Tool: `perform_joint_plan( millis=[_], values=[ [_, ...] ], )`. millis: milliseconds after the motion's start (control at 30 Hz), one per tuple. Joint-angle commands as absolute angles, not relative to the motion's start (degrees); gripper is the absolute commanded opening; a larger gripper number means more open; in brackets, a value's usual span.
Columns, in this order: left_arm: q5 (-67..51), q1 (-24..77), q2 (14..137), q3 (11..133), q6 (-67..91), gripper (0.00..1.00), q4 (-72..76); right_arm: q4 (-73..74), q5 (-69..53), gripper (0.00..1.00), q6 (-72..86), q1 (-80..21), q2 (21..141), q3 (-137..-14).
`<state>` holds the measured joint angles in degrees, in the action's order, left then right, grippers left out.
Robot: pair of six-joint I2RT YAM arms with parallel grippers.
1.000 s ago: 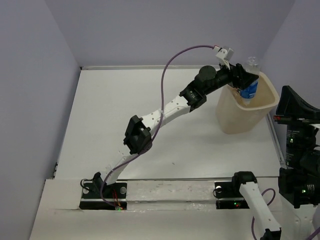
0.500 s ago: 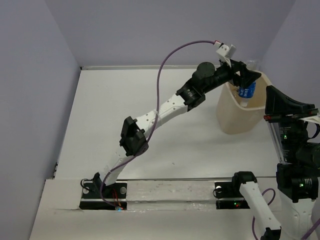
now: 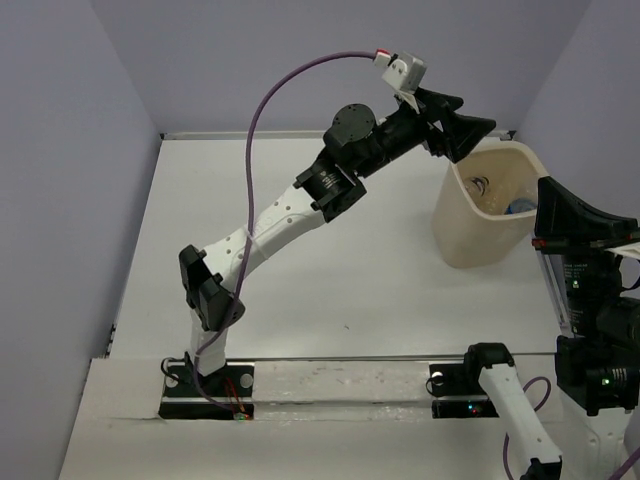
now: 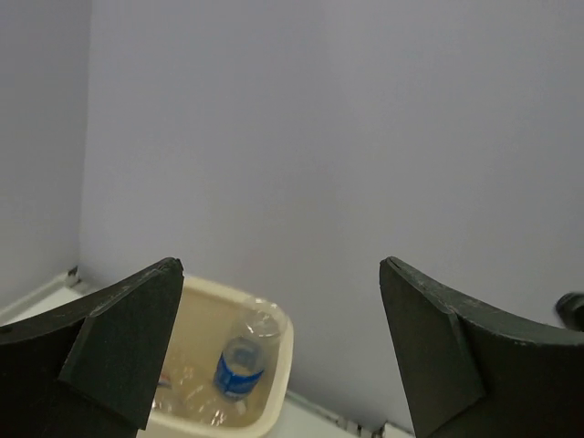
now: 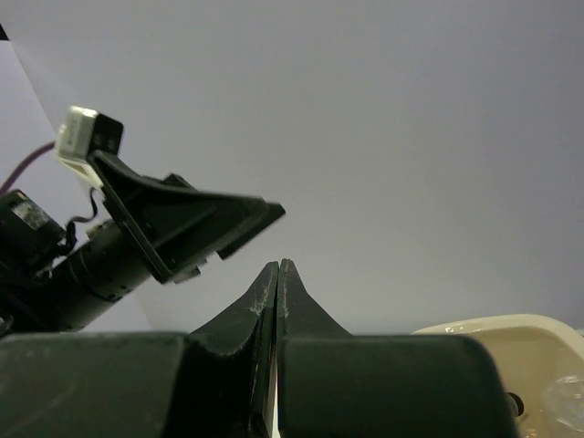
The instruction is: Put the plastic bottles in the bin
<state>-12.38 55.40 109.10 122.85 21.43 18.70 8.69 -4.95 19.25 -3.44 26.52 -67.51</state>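
Note:
The cream-beige bin [image 3: 470, 240] stands at the table's far right; it also shows in the left wrist view [image 4: 274, 365] and the right wrist view [image 5: 493, 328]. A clear bottle with a blue label [image 4: 239, 365] lies inside it, with other clear bottles around it; its blue label [image 3: 520, 208] shows from above. My left gripper [image 3: 470, 128] is open and empty, raised above and left of the bin's rim. In the left wrist view the gripper [image 4: 278, 347] has its jaws wide apart. My right gripper [image 5: 279, 265] is shut and empty, held high at the right beside the bin.
Lavender walls enclose the white table [image 3: 300, 250] on three sides. The right arm's black body [image 3: 590, 300] stands close to the bin's right side. A purple cable [image 3: 290, 90] loops above the left arm.
My left gripper let the blue-label bottle drop into the bin, then lifted and drew back to the left, open. The right arm has barely moved.

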Motion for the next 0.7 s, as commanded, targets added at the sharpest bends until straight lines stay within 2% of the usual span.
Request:
perform_joint_plan(
  millis=[0,167,233,300,333,367,400,433,667],
  values=[
    [-9.0,55.5,101.1,113.6,18.2,0.99,19.4,8.4,-4.2,0.00,18.2,-3.4,25.9,-69.2],
    [-2.3,55.5,88.4,98.8,15.9,0.99,20.2,8.4,-5.7,0.00,18.1,-3.4,24.4,-69.4],
    [-0.6,55.6,81.5,89.9,17.1,0.99,20.7,7.8,-8.6,0.06,18.8,-3.4,23.7,-69.0],
    [-0.6,55.6,74.5,81.5,17.7,0.99,20.2,4.9,-11.8,0.24,19.9,-3.4,22.3,-67.8],
    [-0.6,55.5,72.2,79.0,17.8,0.99,19.8,3.8,-15.8,0.37,20.4,-3.4,21.9,-65.8],
    [-0.6,55.6,69.9,75.3,17.1,0.99,17.6,2.6,-17.6,0.69,21.6,-3.4,21.2,-64.9],
    [-0.6,55.6,67.7,75.2,17.1,0.99,15.8,1.8,-19.1,0.87,22.4,-3.4,20.9,-63.9],
    [1.6,55.6,63.2,72.0,16.3,0.99,14.3,0.6,-21.1,0.99,23.5,-3.4,20.7,-62.9],
    [15.3,55.6,42.2,59.1,14.7,0.99,5.8,-7.3,-27.2,1.00,30.6,-3.4,18.1,-47.9]
  ],
)
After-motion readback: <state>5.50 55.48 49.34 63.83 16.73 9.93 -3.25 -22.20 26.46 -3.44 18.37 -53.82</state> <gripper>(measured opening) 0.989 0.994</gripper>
